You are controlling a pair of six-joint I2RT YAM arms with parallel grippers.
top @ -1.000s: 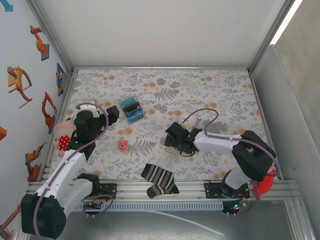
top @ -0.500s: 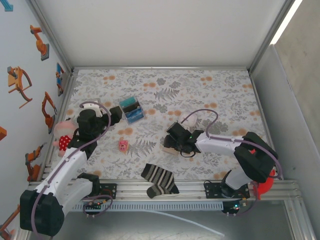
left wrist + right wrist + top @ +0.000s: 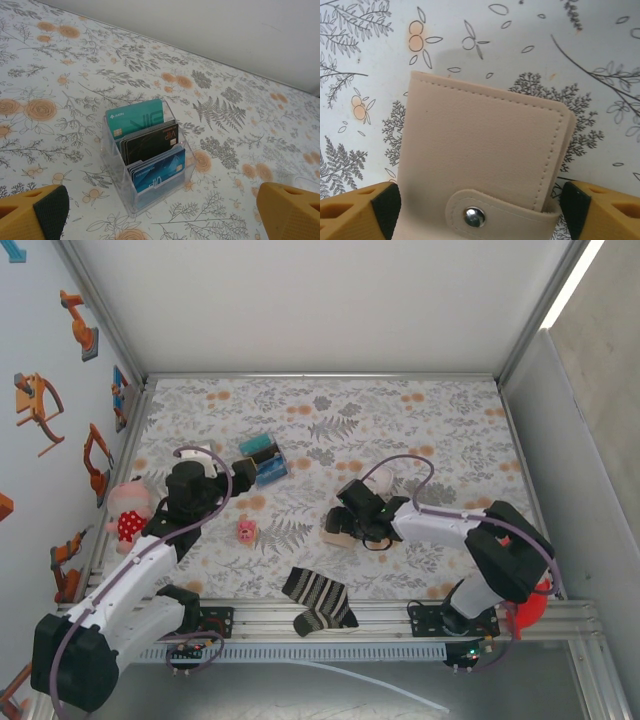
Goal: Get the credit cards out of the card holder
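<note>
Tan card holder (image 3: 485,145) (snap (image 3: 474,216) shut) between wide-spread fingers (image 3: 355,212) of right hand (image 3: 479,207); left hand (image 3: 162,212) wide, empty.

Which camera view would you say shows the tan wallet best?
The right wrist view: the wallet sits close up, closed, its snap strap fastened. The top view gives it as a small tan patch partly hidden under the right pincer.

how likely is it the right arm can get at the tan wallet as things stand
Probably yes: the right pincer straddles the tan wallet, a finger at each side, with nothing else between them.
</note>
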